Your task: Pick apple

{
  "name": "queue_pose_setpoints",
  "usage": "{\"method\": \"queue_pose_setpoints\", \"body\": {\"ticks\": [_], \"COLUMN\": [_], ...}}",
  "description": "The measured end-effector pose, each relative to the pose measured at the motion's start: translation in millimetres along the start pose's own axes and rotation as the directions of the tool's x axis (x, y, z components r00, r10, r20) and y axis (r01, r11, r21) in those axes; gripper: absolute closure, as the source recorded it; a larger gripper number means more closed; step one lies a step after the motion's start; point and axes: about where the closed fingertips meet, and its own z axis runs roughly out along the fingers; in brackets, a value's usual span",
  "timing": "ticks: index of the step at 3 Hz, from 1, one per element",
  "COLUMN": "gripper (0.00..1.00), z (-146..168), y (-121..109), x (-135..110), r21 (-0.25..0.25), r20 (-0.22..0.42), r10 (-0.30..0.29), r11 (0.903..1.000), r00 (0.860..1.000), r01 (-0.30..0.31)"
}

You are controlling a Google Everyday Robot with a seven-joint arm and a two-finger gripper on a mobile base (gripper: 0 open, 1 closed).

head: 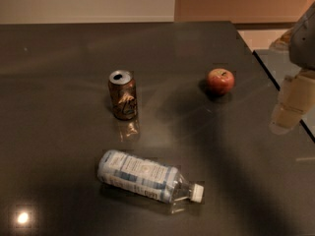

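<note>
The gripper (286,113) is hanging at the right edge of the view, to the right of the apple (220,80) and a little nearer the camera, well apart from it. It is fully open. Its pale yellowish body is showing over the table's right border, and the grey arm (306,36) is rising from it toward the upper right corner. A broad dark shadow is lying across the surface between the gripper's side and the apple.

The apple is sitting on the dark table (59,53), red with an orange-yellow patch, its stem dimple facing up. It is standing apart from the other things. Well to the left of the apple, a brown can (122,95) is standing upright with its opened top showing, and it is taller than the apple. Nearer the camera than the apple and down to its left, a clear water bottle (145,176) is lying on its side, its white cap (197,192) pointing right and a pale label wrapping its body. Far from the apple, in the lower left corner, a bright spot of light (22,218) is glinting on the tabletop.
</note>
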Motion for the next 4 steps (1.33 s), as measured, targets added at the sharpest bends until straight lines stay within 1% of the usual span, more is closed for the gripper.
{"method": "queue_pose_setpoints", "body": {"ticks": [1, 2, 3, 4], "gripper": [0.00, 0.00, 0.00, 0.00], "z": [0, 0, 5, 13], "y": [-3, -21, -50, -90], "x": [-1, -4, -8, -6], "r21": [0.003, 0.015, 0.015, 0.014], "r20": [0.002, 0.014, 0.028, 0.063], "r10": [-0.002, -0.018, -0.040, -0.051], "r11": [1.0000, 0.9997, 0.9991, 0.9987], "r00": [1.000, 1.000, 0.999, 0.997], "r01": [0.002, 0.018, 0.040, 0.050]}}
